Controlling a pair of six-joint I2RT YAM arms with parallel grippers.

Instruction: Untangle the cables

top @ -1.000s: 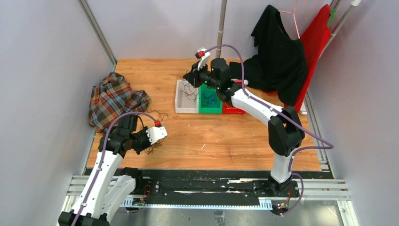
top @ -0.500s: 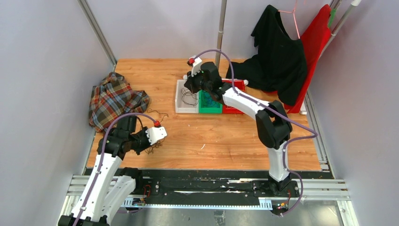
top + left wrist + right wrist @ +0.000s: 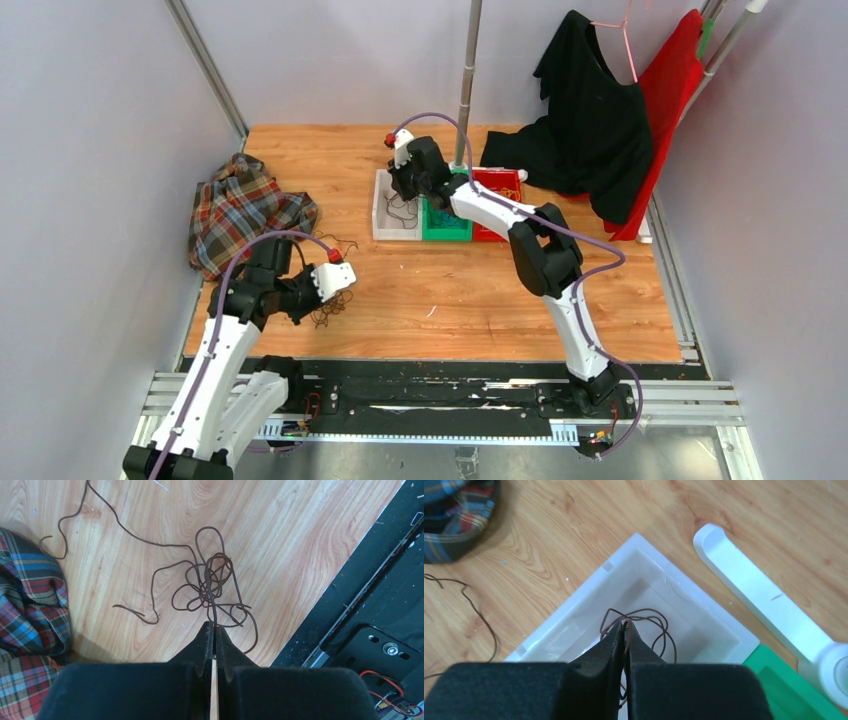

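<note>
**Cable-sorting station: three views, one moment**

**Top external.** Wooden tabletop [image 3: 450,290], grain visible. The left arm is low over a dark brown cable tangle [image 3: 325,312] near the front-left; the wrist housing hides its grasp. The right arm reaches into the white bin [image 3: 380,232], which sits beside a green bin [image 3: 447,234] and a red bin [image 3: 500,183]. Bin contents are dark brown cable, blue-green loops and orange loops, respectively. A crumpled plaid shirt [image 3: 240,210] lies at left.

**Left wrist.** The left fingers [image 3: 205,639], matte black, are pressed together on one strand of the tangle. It is thin and wiry, with loose loops lying on the tabletop. Its long tail runs toward the shirt.

**Right wrist.** The right fingers [image 3: 615,637] are closed, nipping the dark brown cable loops [image 3: 651,617] lying in the glossy white bin. Their lower part is hidden behind the fingers. Only a corner of the green bin shows.
</note>
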